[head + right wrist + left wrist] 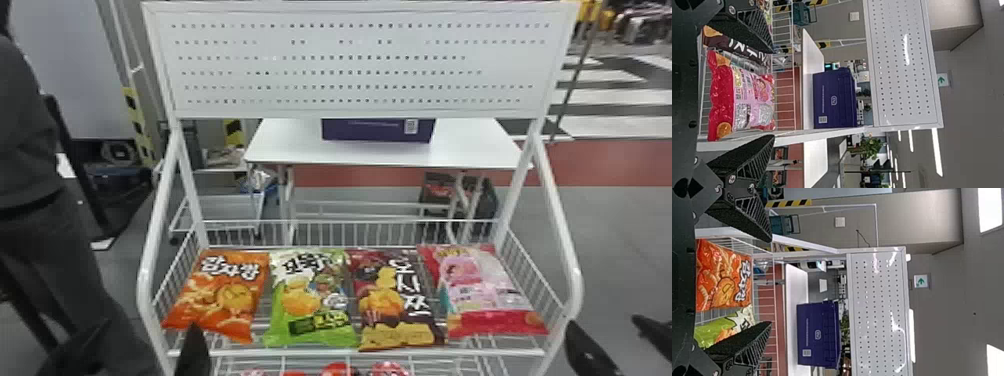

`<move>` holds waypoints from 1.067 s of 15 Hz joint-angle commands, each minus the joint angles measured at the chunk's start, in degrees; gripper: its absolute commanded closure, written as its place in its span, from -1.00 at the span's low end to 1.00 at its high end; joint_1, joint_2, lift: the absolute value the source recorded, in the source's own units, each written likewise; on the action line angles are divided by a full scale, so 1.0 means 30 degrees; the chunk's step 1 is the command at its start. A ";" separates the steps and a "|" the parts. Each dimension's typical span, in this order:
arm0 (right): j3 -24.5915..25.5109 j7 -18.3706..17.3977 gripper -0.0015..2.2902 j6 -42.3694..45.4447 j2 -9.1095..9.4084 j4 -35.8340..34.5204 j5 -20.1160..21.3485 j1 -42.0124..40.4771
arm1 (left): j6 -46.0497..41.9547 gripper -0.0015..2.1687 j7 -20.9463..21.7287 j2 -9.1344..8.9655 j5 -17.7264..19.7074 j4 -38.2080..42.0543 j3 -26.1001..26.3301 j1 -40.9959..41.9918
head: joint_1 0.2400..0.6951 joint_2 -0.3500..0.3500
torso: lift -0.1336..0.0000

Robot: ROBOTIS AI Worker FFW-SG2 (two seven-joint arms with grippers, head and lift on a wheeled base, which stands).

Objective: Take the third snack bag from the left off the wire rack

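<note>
Left wrist view: left gripper (764, 280), ribbed black pads spread wide, faces the crinkly orange bag (220, 295). Along the white wire rack (350, 233) lie a glossy green bag (307, 300), the dark red-and-black third snack bag (392, 300), flat between its neighbours, then a pink-red bag (482, 295). The right gripper (770, 92) has its ribbed pads spread wide too.

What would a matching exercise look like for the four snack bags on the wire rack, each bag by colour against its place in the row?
Bags on the wire rack:
A. orange snack bag
B. green snack bag
C. dark red and black snack bag
D. pink and red snack bag

Places, as the head view shows the row:
1. third from the left
2. right end
3. left end
4. second from the left

Pairs: A-3, B-4, C-1, D-2.
</note>
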State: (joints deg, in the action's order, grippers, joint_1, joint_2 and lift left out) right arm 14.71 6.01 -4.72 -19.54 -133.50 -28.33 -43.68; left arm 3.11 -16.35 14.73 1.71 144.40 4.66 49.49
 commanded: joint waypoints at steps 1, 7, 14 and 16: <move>-0.0011 -0.0012 -0.88 0.0005 -0.0049 0.0057 -0.0019 -0.0001 | -0.0055 -0.87 0.0000 0.0011 0.0016 0.0003 0.0000 -0.0002 | 0.14 0.00 | 1.00; 0.0019 -0.0012 -0.88 0.0181 -0.0078 0.0144 -0.0048 0.0057 | 0.0004 -0.87 0.0029 0.0011 0.0016 -0.0026 0.0146 -0.0148 | 0.14 0.00 | 1.00; -0.5284 -0.0979 -0.88 -0.3042 0.0420 0.4129 0.2765 0.6151 | 0.0004 -0.87 0.0000 0.0011 -0.0160 -0.0231 0.0439 -0.0148 | 0.14 0.00 | 1.00; -0.7042 -0.1506 -0.88 -0.5796 0.1299 0.5711 0.3849 0.8963 | 0.0004 -0.87 0.0000 0.0041 -0.0160 -0.0349 0.0439 -0.0119 | 0.14 0.00 | 1.00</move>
State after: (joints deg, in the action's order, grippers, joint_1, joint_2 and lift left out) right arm -2.80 2.07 -16.61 -17.23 -119.62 -18.92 -22.45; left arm 3.13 -16.35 14.79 1.21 143.56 5.96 49.06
